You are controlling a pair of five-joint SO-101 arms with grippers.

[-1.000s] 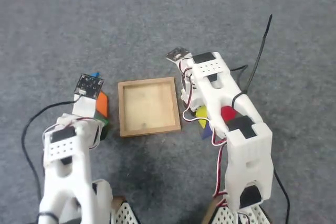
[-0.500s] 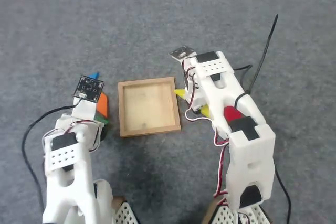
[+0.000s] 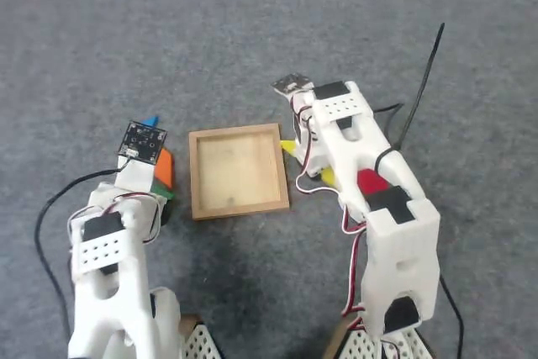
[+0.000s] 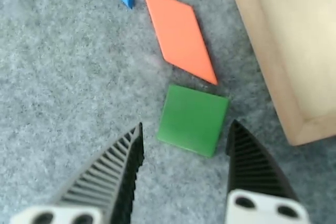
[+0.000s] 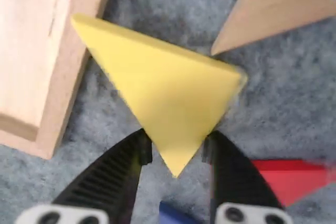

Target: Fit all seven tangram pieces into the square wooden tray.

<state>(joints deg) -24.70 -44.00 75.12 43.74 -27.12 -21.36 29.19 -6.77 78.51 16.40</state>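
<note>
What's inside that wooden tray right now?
Only its bare floor; no pieces lie in the wooden tray, and nothing covers it from above. The yellow triangle in the right gripper is just at its rim.

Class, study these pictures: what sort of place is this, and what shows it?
Probably a robotics test bench: two white robot arms side by side on a grey carpeted table, a square wooden tray between them, and tangram pieces such as a green square and a yellow triangle beside it.
</note>
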